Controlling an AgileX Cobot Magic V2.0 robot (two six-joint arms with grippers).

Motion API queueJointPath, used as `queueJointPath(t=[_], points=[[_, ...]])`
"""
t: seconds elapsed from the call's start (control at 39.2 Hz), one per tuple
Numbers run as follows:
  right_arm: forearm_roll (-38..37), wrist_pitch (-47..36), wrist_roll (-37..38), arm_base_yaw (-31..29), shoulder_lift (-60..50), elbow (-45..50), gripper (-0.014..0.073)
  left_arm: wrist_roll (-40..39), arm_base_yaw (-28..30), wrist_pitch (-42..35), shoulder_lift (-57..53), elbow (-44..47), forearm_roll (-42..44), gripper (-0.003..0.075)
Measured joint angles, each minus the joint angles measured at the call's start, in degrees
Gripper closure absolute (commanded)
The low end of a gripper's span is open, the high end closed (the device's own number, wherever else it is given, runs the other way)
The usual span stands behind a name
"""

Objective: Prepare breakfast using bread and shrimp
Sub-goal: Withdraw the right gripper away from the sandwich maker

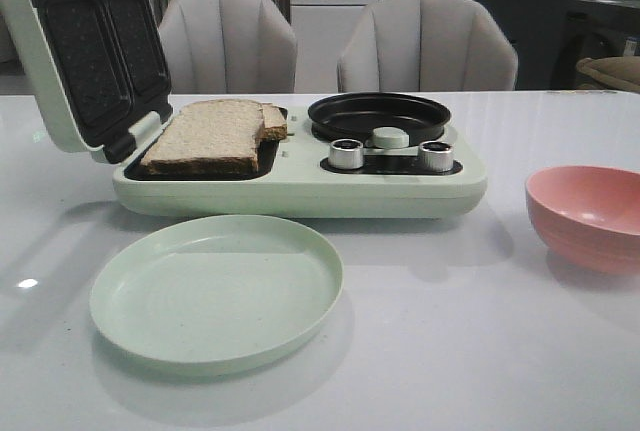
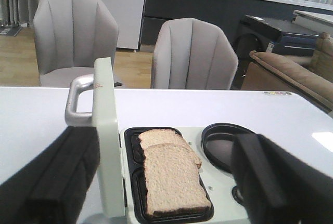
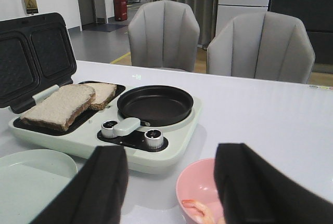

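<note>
Tan dark-crusted bread overlapping; curled orange shrimp; both pincers apart.

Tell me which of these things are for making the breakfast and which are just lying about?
For the job: two tan square bread slices; small orange-pink shrimp; pale green sandwich maker; pink bowl holding the shrimp.

Possibly just there: empty round pale green plate; grey chairs.

The left gripper has its fingers spread wide apart. The right gripper is only part open.
</note>
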Motion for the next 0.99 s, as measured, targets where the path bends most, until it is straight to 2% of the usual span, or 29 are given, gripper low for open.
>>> queueJointPath(t=[0.28,0.48,0.59,0.76,0.99], points=[[0.00,0.00,0.00,0.00,0.00,0.00,0.0114,-1.36,1.85,0.94,14.53,-12.13,-1.53,0.0145],[0.00,0.00,0.00,0.00,0.00,0.00,0.0114,-1.53,10.58,5.68,22.88,-20.06,-7.67,0.0286],[0.00,0.00,0.00,0.00,0.00,0.00,0.0114,-1.62,15.42,9.91,27.56,-24.14,-10.43,0.0315],[0.00,0.00,0.00,0.00,0.00,0.00,0.0114,-1.62,21.07,16.77,35.92,-30.49,-13.54,0.0314],[0.00,0.00,0.00,0.00,0.00,0.00,0.0114,-1.21,24.18,19.73,44.53,-35.60,-20.86,0.0314]])
